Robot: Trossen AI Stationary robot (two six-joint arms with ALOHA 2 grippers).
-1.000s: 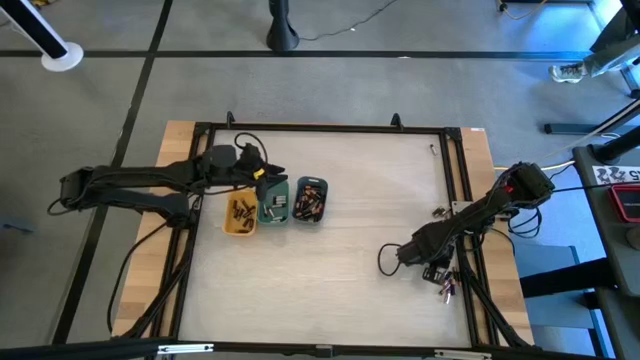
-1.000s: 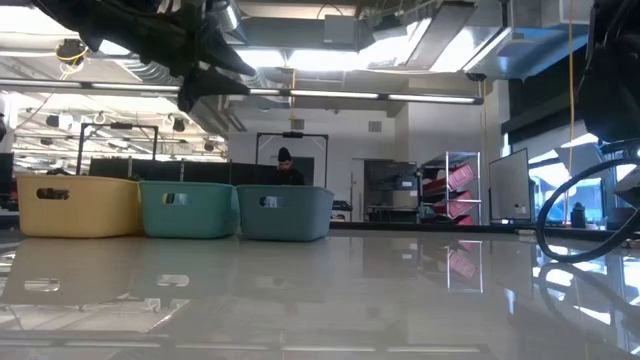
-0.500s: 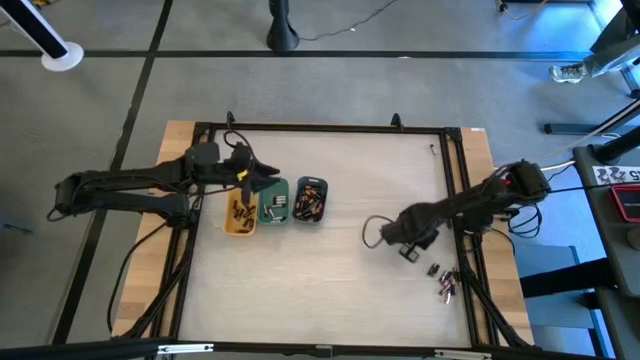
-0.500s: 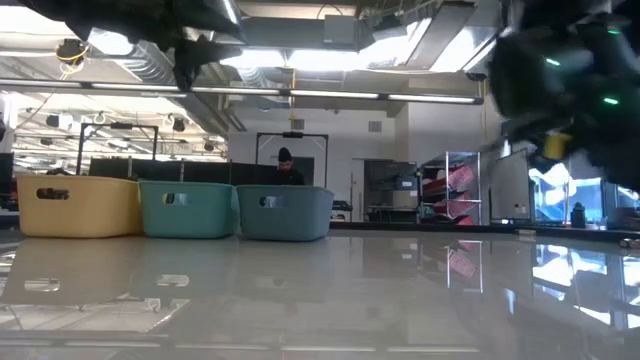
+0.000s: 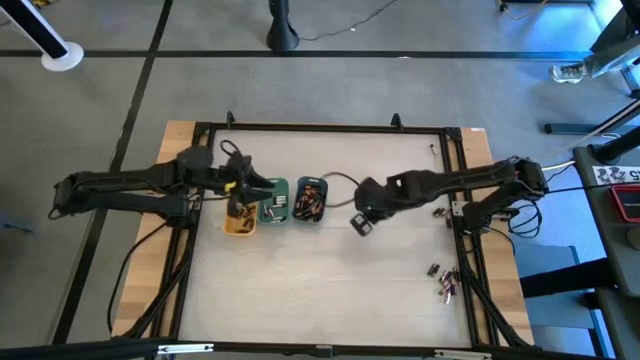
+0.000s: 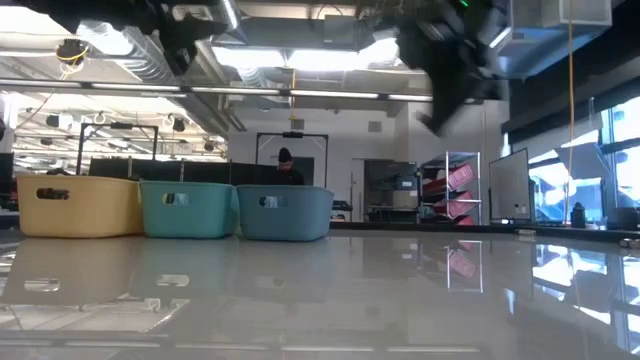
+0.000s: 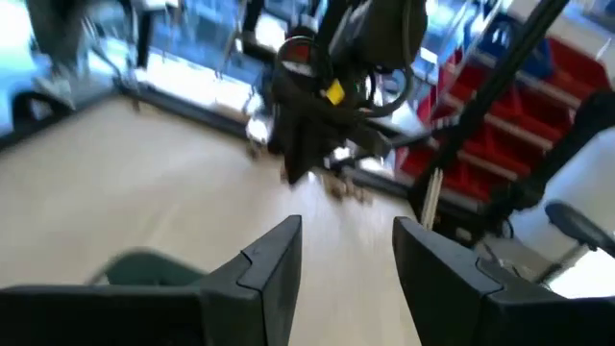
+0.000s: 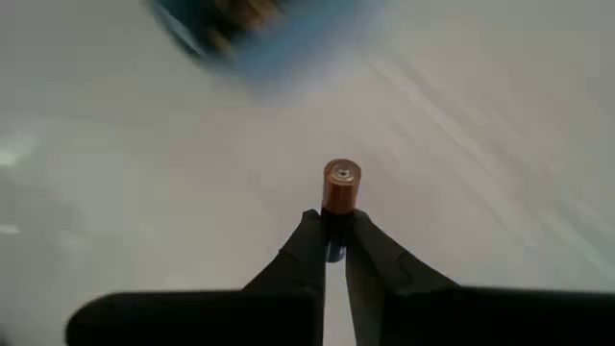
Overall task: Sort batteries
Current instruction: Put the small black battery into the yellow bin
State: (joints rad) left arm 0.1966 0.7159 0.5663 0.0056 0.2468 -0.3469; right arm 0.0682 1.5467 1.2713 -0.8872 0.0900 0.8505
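Right claw with battery, near blue tray.

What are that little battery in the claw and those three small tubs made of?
The battery looks like metal: a copper-toned, slightly shiny casing with a flat silvery end. The tubs, yellow, green and grey-blue, look like matte moulded plastic, with smooth rounded walls and cut-out handle slots.

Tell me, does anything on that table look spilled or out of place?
A few loose batteries lie scattered by the table's right edge, far from the three trays holding the rest. They look unsorted, not spilled. The right end effector holds a copper-topped battery.
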